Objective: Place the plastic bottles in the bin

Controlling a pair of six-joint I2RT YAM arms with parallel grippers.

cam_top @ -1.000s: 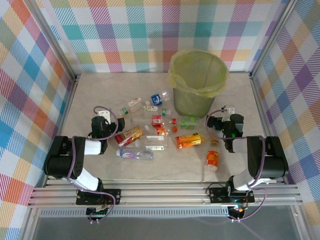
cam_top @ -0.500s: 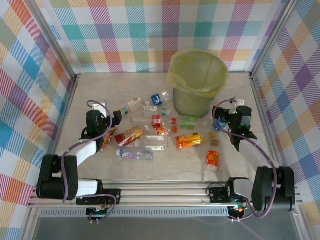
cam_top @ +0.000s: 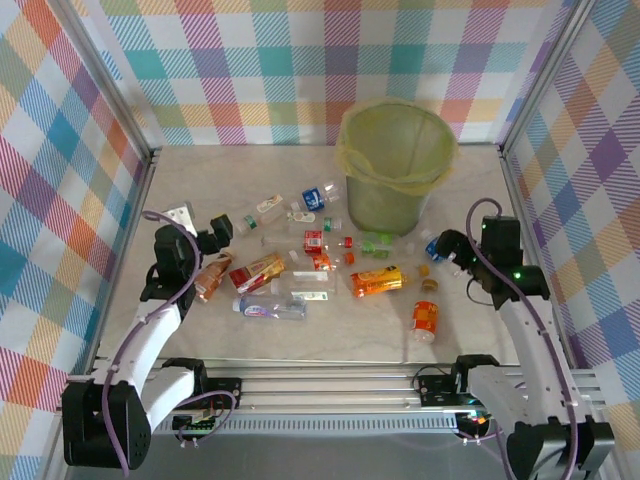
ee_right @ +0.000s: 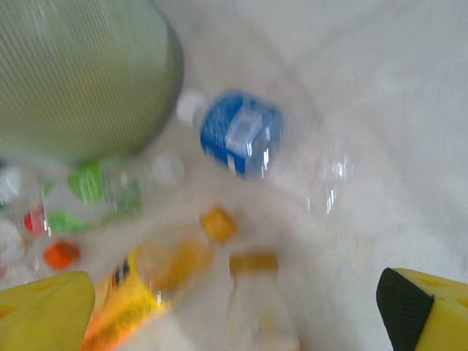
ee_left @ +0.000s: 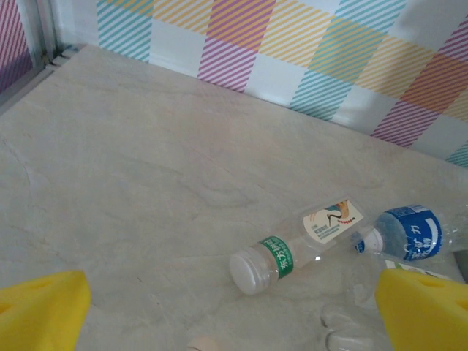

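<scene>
Plastic bottles (cam_top: 377,281) scattered, mostly on sides, before bin (cam_top: 385,208); bin upright, yellow-lined.

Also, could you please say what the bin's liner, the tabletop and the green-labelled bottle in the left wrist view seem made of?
The bin's liner: thin translucent yellow plastic film, crinkled over the rim. The green-labelled bottle: clear, glossy plastic, tabletop visible through it. The tabletop: matte, pale, veined like stone, possibly a laminate print.

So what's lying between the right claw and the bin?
A blue-labelled plastic bottle lies on its side between the right gripper and the bin, close beside the bin's wall; the right wrist view shows it best.
</scene>
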